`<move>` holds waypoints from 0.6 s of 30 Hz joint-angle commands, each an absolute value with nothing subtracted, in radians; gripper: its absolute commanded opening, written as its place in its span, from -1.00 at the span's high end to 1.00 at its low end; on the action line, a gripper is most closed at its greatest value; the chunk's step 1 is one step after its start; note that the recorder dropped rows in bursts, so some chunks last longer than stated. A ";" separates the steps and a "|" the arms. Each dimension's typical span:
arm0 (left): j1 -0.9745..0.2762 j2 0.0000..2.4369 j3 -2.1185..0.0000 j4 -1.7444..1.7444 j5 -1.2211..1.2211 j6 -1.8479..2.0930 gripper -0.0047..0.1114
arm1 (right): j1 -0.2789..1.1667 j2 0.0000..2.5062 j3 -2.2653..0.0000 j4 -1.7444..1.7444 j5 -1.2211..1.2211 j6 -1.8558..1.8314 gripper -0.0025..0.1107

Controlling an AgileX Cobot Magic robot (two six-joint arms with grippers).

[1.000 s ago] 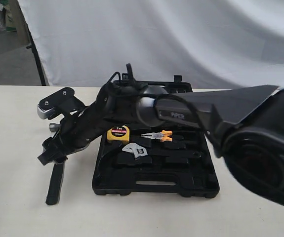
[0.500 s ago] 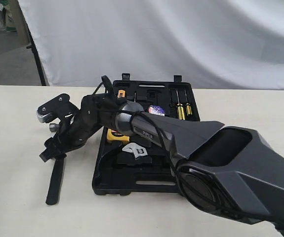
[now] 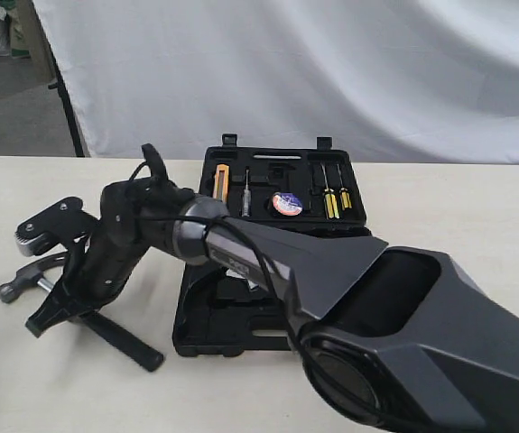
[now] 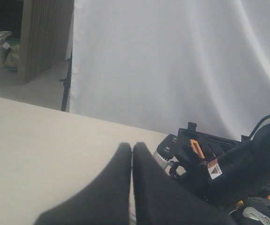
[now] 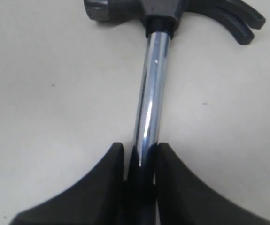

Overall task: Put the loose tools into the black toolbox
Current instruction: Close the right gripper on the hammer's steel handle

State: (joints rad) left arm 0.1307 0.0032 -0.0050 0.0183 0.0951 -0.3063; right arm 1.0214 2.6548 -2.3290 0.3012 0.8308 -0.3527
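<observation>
The steel claw hammer [image 3: 17, 286] lies on the table left of the black toolbox [image 3: 241, 336], its black handle [image 3: 125, 345] pointing toward the front. My right gripper [image 3: 58, 302] has reached across and is shut on the hammer's chrome shaft [image 5: 149, 98] where it meets the black handle; the right gripper [image 5: 139, 147] has a finger on each side of it. The tape roll [image 3: 286, 204] sits in the toolbox's rear half. The wrench is hidden behind the right arm. My left gripper [image 4: 132, 148] is shut and empty above bare table.
Screwdrivers [image 3: 331, 200] and an orange-handled knife [image 3: 222, 181] are clipped in the toolbox's rear half. A white backdrop [image 3: 331, 72] hangs behind the table. The right arm [image 3: 241, 257] lies across the toolbox's front half.
The right gripper has closed on the hammer's shaft and swung left with it. The hammer has turned, its head now farther left. The arm's move has uncovered the toolbox's rear half.
</observation>
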 commanded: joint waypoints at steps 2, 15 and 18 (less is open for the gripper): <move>0.156 0.000 -0.008 0.023 0.088 -0.311 0.91 | 1.079 2.675 -2.316 0.290 0.971 -0.269 0.96; 0.156 0.000 -0.008 0.023 0.088 -0.311 0.91 | 1.105 2.569 -2.194 0.273 1.221 -0.343 0.96; 0.156 0.000 -0.008 0.023 0.088 -0.311 0.91 | 1.105 2.492 -2.054 0.259 1.221 -0.362 0.96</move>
